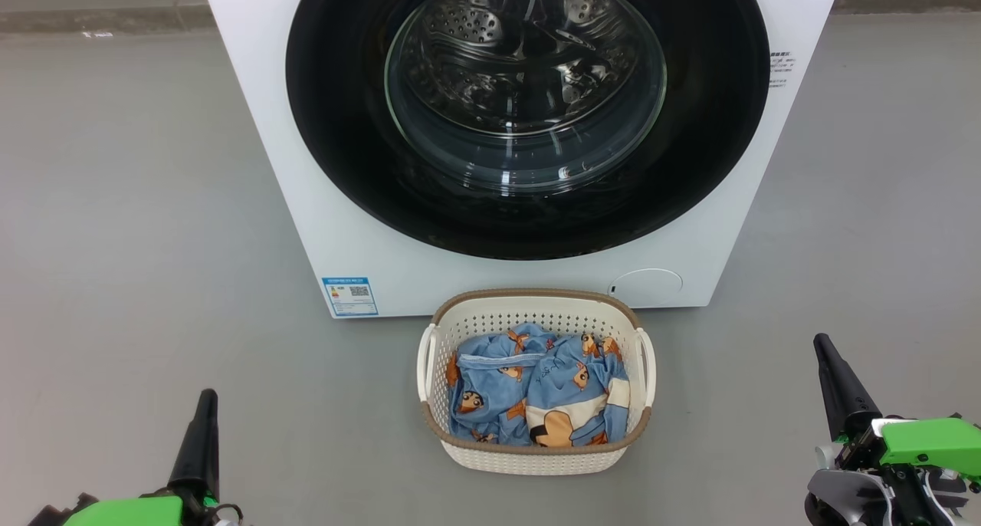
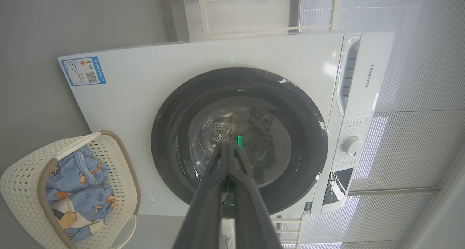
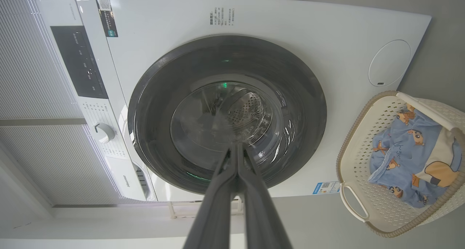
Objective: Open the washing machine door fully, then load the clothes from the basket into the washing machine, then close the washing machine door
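The white washing machine (image 1: 276,127) stands straight ahead, its round black door (image 1: 345,143) shut flat against the front. Through the glass window (image 1: 525,81) the steel drum shows. On the floor before it sits the cream basket (image 1: 536,457) holding the light blue printed clothes (image 1: 536,392). My left gripper (image 1: 207,396) is low at the left, fingers pressed together, holding nothing. My right gripper (image 1: 822,340) is low at the right, also shut and empty. Both are well short of the machine and to either side of the basket. The wrist views show the door (image 2: 174,133) (image 3: 152,107) beyond closed fingertips (image 2: 227,147) (image 3: 238,147).
Grey floor (image 1: 138,242) spreads to both sides of the machine. A blue label (image 1: 350,296) sits on its lower left front, a round filter cover (image 1: 647,287) at lower right. The control panel with a dial (image 2: 352,145) tops the machine. Window blinds (image 2: 417,78) and a rack stand behind.
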You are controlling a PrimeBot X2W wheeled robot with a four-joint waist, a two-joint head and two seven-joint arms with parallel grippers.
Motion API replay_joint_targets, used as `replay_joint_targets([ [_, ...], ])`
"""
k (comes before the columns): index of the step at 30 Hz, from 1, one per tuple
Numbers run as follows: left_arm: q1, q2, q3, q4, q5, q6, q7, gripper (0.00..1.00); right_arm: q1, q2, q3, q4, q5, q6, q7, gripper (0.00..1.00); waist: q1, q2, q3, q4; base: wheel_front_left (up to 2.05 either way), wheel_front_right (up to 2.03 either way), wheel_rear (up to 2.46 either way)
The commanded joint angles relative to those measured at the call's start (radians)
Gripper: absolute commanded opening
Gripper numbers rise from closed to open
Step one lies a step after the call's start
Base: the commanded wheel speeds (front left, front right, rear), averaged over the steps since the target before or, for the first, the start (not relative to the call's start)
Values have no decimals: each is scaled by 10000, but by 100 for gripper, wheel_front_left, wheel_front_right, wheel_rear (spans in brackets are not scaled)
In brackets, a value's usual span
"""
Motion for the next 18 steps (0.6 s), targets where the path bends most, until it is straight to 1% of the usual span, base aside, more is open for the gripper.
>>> replay_joint_targets([
  [1,-222,104,340,-193,120,-67,46,0,-296,-111,210,-243,-59,48,77,0,0,0,0,0,0,0,0],
  [18,-222,98,348,-192,127,-67,52,0,-297,-105,201,-242,-66,48,84,0,0,0,0,0,0,0,0],
])
